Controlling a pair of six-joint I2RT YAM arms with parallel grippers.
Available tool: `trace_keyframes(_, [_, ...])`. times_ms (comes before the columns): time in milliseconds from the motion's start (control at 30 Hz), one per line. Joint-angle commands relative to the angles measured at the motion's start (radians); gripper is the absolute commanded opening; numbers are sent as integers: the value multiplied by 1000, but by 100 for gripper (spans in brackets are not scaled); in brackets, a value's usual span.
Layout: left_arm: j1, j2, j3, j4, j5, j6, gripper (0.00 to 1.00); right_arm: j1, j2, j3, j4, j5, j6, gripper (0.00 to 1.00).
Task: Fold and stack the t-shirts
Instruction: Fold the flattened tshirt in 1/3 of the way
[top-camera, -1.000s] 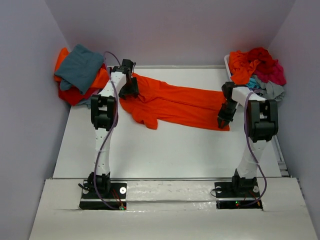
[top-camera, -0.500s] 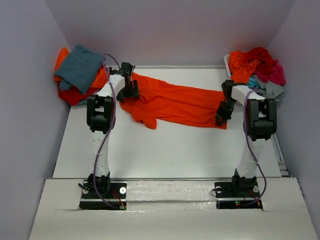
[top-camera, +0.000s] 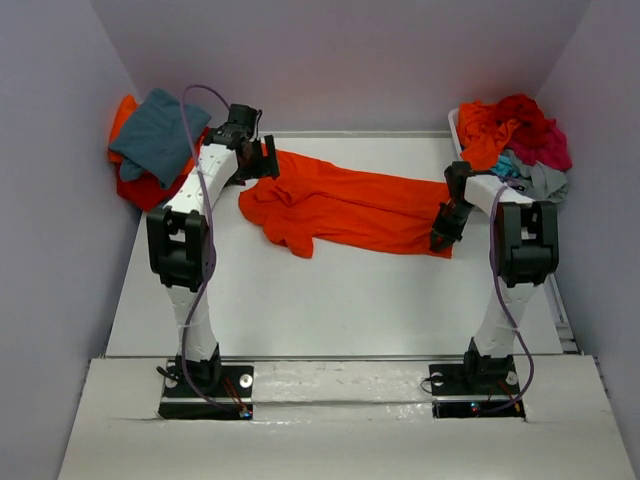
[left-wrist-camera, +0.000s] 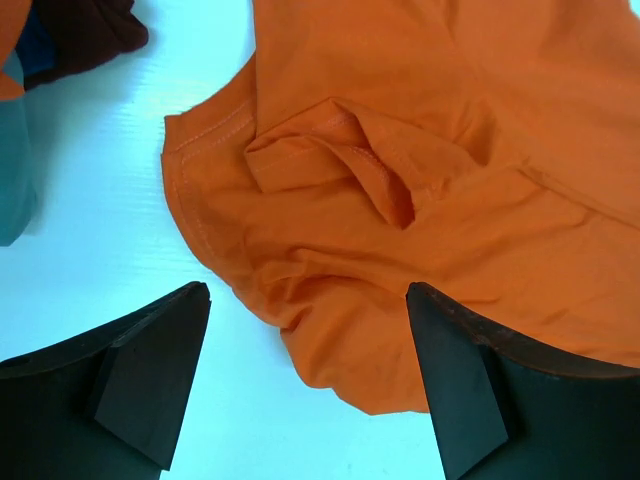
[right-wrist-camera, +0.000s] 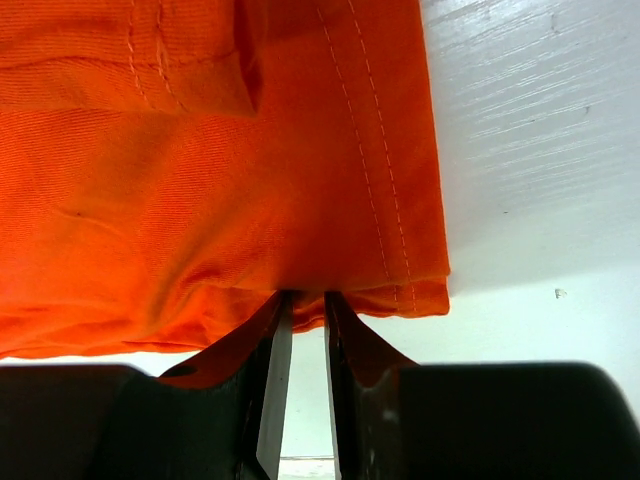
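Observation:
A bright orange t-shirt (top-camera: 350, 208) lies spread lengthwise across the far half of the table. My left gripper (top-camera: 256, 160) hovers over the shirt's left end, open, with nothing between its fingers. In the left wrist view the collar and a sleeve of that orange t-shirt (left-wrist-camera: 400, 180) lie rumpled below the wide-apart left gripper (left-wrist-camera: 308, 292). My right gripper (top-camera: 440, 236) is at the shirt's right end, shut on the hem. The right wrist view shows the folded hem of the orange t-shirt (right-wrist-camera: 250, 200) pinched between the narrow jaws of the right gripper (right-wrist-camera: 305, 300).
A stack of shirts with a teal-grey one (top-camera: 160, 132) on top sits at the far left corner. A white bin (top-camera: 455, 124) at the far right holds a heap of orange, red, magenta and grey shirts (top-camera: 515, 130). Walls close in on both sides.
My left gripper has opened a little wider and risen above the shirt's left end. The right gripper keeps its hold on the hem.

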Motion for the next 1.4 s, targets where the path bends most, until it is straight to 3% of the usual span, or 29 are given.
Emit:
trace_keyframes(0, [-17,24,10,-54,12,-10,91,-8,-57,-9,46,37,0,25])
trace_keyframes(367, [-37,-166,-359,24,91,-39,91,-8,-107,-69,0,108,7,25])
trace_keyframes(667, [-37,-267,-471,49,160,-58,92,-8,-126,-100,23,98,11,25])
trace_keyframes(967, [-37,-313,-623,176,324,-101,91,-8,-177,-78,24,71,5,25])
trace_keyframes(1367, [-37,-355,-734,310,342,-139,91,-8,-226,-66,39,20,-4,25])
